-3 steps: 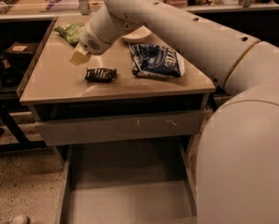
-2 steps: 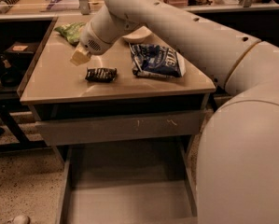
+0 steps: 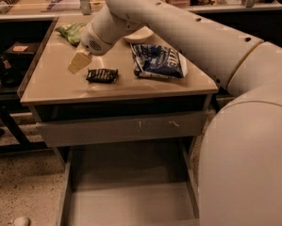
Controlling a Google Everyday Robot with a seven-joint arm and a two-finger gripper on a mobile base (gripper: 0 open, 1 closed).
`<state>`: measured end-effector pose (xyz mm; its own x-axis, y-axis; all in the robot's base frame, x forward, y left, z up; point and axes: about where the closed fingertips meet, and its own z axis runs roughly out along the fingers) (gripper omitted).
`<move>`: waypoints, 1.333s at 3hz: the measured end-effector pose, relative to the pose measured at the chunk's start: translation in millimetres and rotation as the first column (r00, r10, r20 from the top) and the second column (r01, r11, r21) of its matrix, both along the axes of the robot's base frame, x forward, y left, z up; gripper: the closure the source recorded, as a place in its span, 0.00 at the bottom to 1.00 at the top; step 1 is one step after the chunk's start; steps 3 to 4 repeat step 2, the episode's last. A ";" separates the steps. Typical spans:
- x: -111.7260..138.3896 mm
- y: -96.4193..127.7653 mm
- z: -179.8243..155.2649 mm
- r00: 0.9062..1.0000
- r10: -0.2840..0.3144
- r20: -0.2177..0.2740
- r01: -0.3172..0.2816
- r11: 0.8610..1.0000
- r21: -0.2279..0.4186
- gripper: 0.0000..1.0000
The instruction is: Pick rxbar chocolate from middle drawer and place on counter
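The rxbar chocolate, a small black wrapper with white lettering, lies flat on the tan counter near its front left. My gripper hangs just above the counter, a little up and left of the bar and apart from it. Its white body and pale fingers show. The middle drawer is pulled out below, and its grey flat bottom is bare.
A blue-white bag lies on the counter right of the bar. A green bag lies at the back left, a pale bowl behind my arm. The scratched drawer front sits above the open drawer. My arm fills the right.
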<state>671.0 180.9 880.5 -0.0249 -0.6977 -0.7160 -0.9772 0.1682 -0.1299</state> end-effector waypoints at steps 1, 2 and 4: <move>0.0 0.1 0.0 1.000 0.000 0.000 0.000 1.000 0.000 0.00; 0.0 0.1 0.0 1.000 0.000 0.000 0.000 1.000 0.000 0.00; 0.0 0.1 0.0 1.000 0.000 0.000 0.000 1.000 0.000 0.00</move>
